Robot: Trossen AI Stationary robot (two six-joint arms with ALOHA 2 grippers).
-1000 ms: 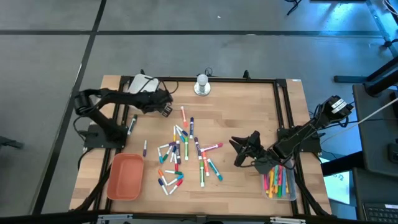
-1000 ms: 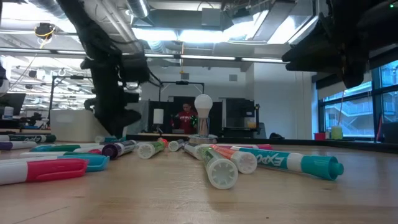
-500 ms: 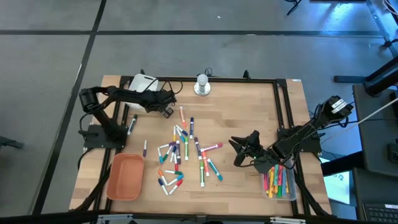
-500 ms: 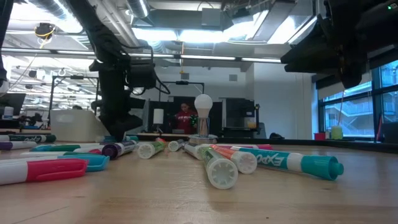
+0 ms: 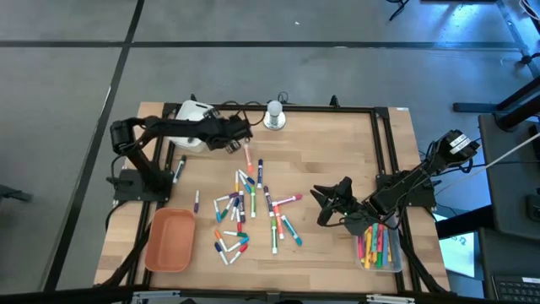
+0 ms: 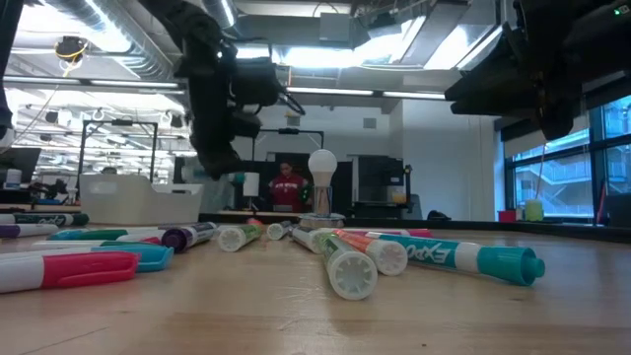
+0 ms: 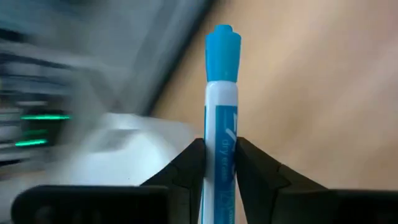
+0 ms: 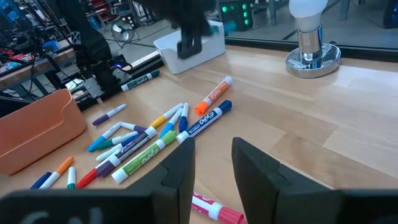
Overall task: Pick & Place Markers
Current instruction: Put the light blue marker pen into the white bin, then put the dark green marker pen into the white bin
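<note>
A blue-capped marker (image 7: pixel 221 112) is clamped between the narrowed fingers of the left gripper (image 7: pixel 219 163), seen best in the wrist view, and could slip if jolted above the white tray (image 5: pixel 192 114); the right gripper (image 8: pixel 212 163), half open and empty, is parked beside the clear tray (image 5: pixel 379 249).

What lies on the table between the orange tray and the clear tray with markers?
Between the orange tray and the clear tray lies the scattered pile of markers, seen in the high view.

We read "EXPO" on the white barrel of the teal-capped marker (image 6: pixel 463 258) lying on the tabletop (image 6: pixel 246 316).
</note>
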